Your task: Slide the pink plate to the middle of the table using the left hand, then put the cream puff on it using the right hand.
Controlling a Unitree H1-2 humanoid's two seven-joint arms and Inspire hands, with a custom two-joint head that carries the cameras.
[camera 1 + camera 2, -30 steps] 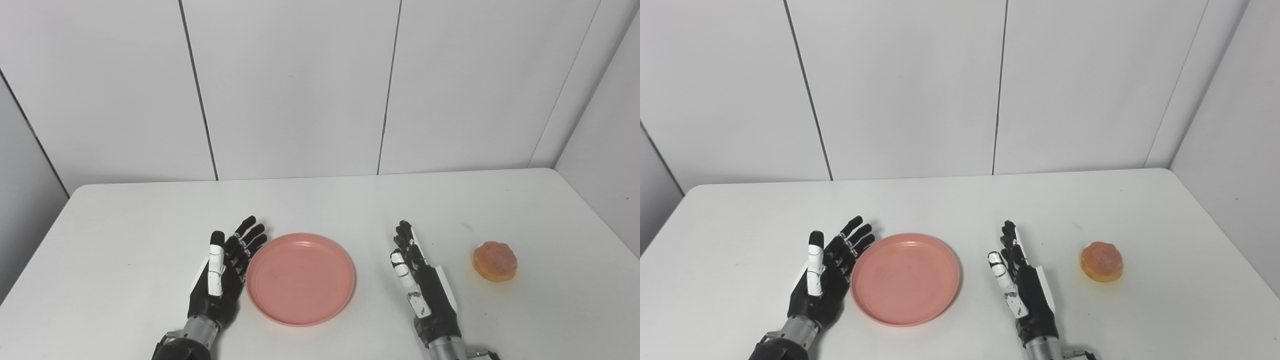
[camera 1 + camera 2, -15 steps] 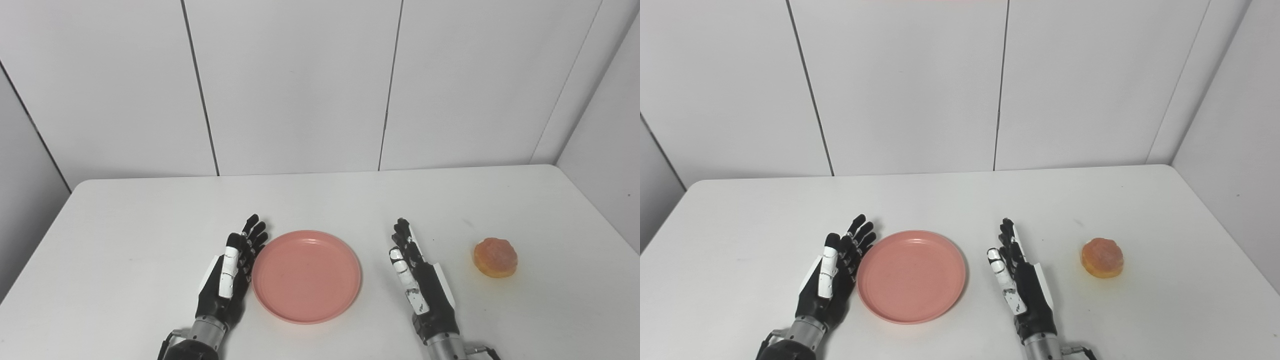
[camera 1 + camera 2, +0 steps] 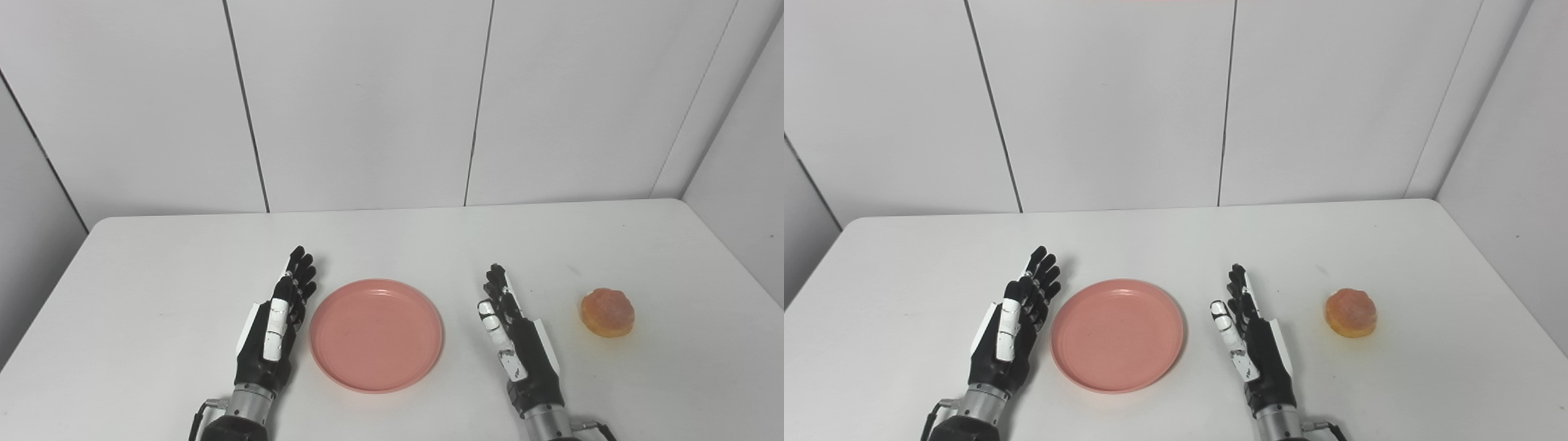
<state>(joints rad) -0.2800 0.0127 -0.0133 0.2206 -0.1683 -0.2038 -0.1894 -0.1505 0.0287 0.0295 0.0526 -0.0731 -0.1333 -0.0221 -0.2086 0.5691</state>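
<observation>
Nearest, on the white worktop (image 3: 153, 257): left robot hand (image 3: 274, 327) and right robot hand (image 3: 518, 343), both edge-up, fingers extended, holding nothing. Between them, one pink plate (image 3: 375, 334), bare, just beside the left, clear of the right. Farther right, one cream puff (image 3: 607, 312), well apart, unobstructed.
</observation>
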